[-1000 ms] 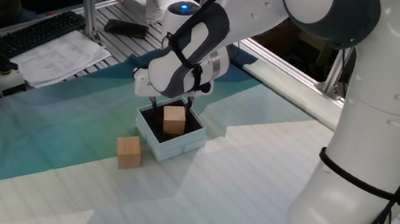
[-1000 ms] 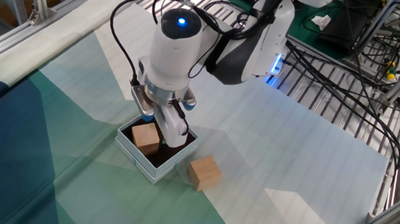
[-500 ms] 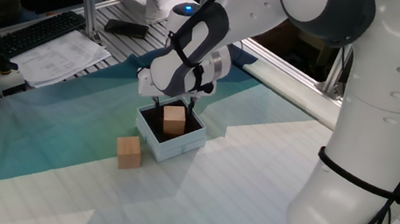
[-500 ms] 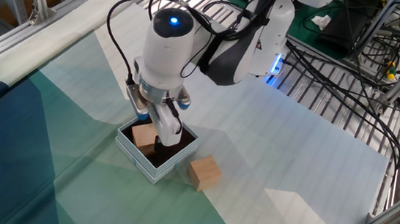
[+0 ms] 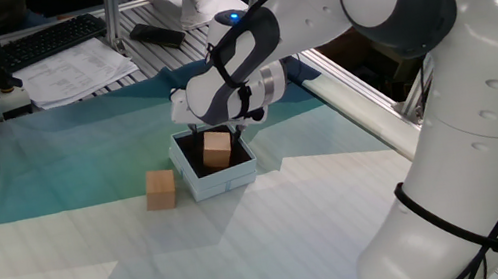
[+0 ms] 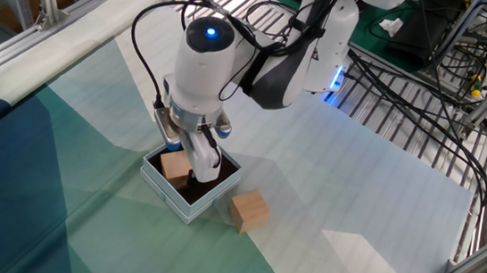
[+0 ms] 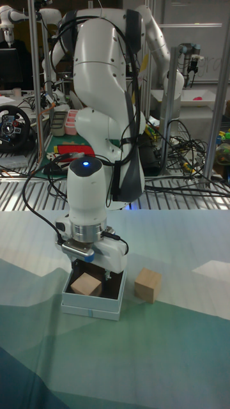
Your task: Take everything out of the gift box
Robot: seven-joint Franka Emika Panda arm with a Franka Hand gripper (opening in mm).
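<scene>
Teal-white cloth (image 5: pixel 100 276) over table; metal rack (image 6: pixel 425 109); keyboard (image 5: pixel 50 39).

A robotics lab: aluminium framing (image 6: pixel 49 10) rings the cloth-covered tabletop (image 5: pixel 100 276), cable bundles (image 6: pixel 427 91) trail at two o'clock, and a second robot arm (image 7: pixel 6 16) stands at eleven o'clock behind.

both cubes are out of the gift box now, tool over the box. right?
No. One cube lies out on the cloth; the other cube sits inside the gift box, as one fixed view shows. The tool is over the box.
</scene>
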